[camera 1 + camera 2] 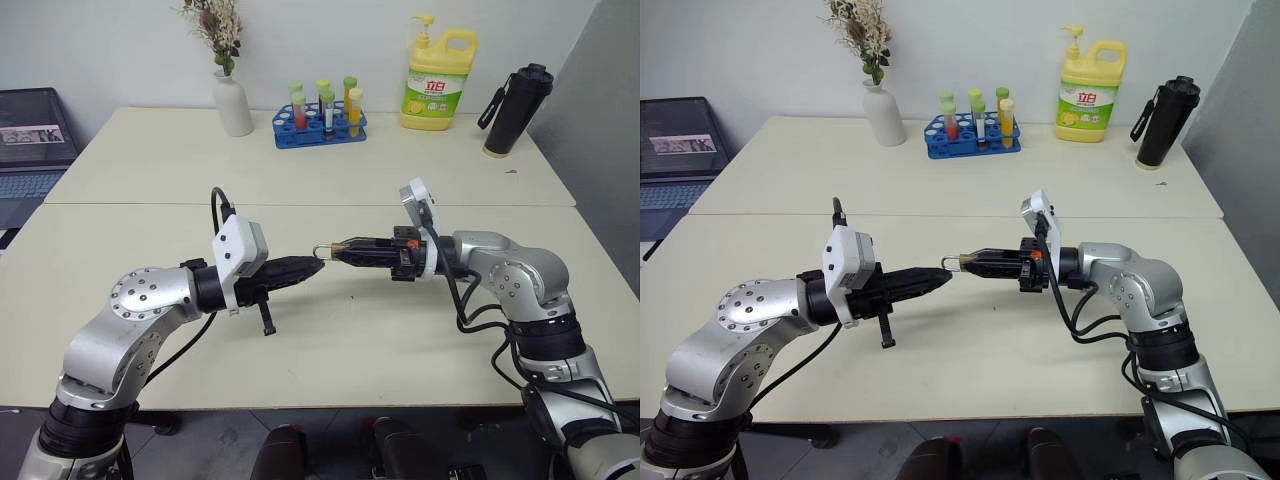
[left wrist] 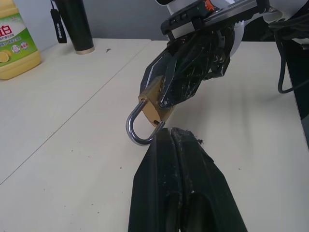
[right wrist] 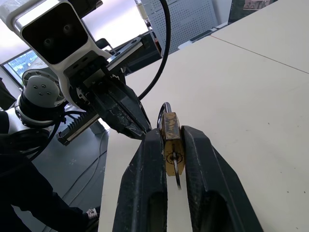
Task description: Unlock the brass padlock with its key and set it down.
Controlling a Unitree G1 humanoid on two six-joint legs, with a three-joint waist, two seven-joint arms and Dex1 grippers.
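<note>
The padlock sits clamped between my right gripper's fingers, held in the air above the table, its shackle pointing toward my left gripper. The key stands in its keyhole. My left fingers are pressed together, tips just beside the shackle.

Right gripper clamps the brass padlock — left gripper tip-to-tip.

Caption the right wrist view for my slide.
Right gripper clamps the brass padlock, shut left gripper at its shackle.
</note>
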